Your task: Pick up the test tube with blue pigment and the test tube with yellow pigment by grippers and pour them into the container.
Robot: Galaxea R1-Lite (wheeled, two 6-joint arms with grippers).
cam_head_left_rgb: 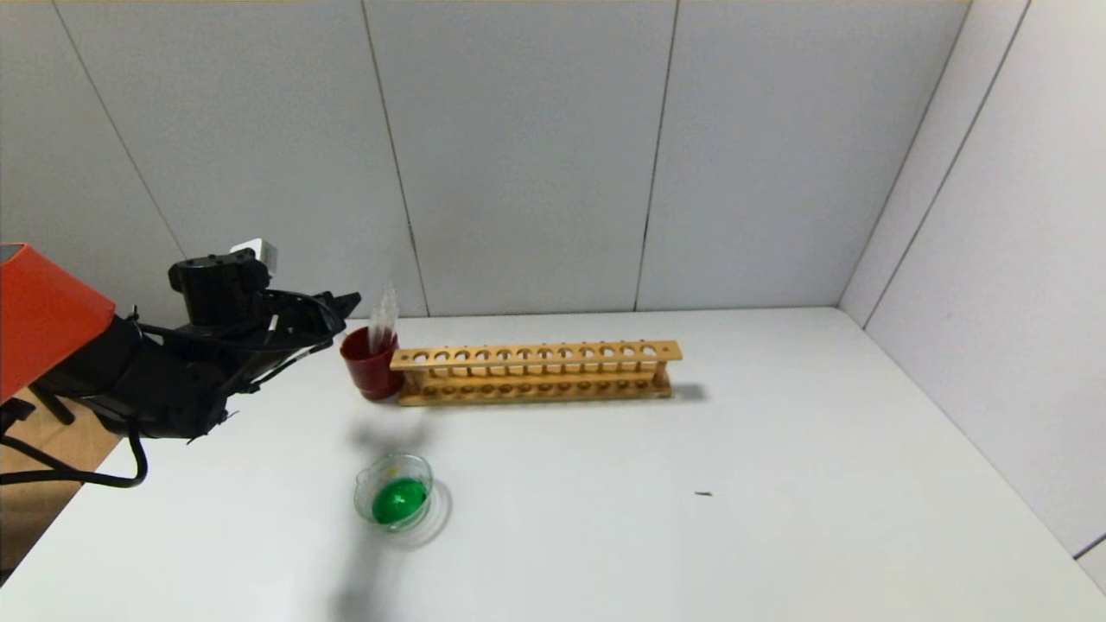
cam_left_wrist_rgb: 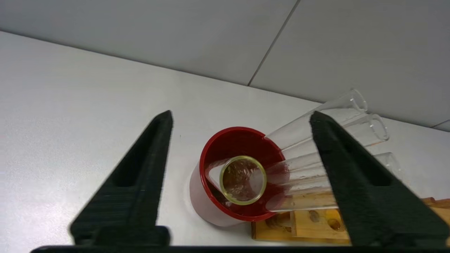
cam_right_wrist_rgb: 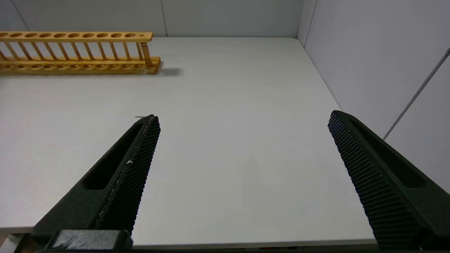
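Nearest the front edge of the worktop, toward its left side, the container [cam_head_left_rgb: 394, 494] stands holding green liquid. The right gripper [cam_right_wrist_rgb: 242, 121] hangs at the front right with its fingers spread wide, nothing between them. Further back by the left edge, the left gripper [cam_left_wrist_rgb: 240, 117] hovers above the red cup [cam_head_left_rgb: 370, 363], fingers wide apart and empty. A yellow-rimmed test tube [cam_left_wrist_rgb: 242, 180] leans inside that cup among clear tubes [cam_left_wrist_rgb: 330, 119]. Just beside the cup, the wooden rack [cam_head_left_rgb: 536, 371] runs along toward the back edge.
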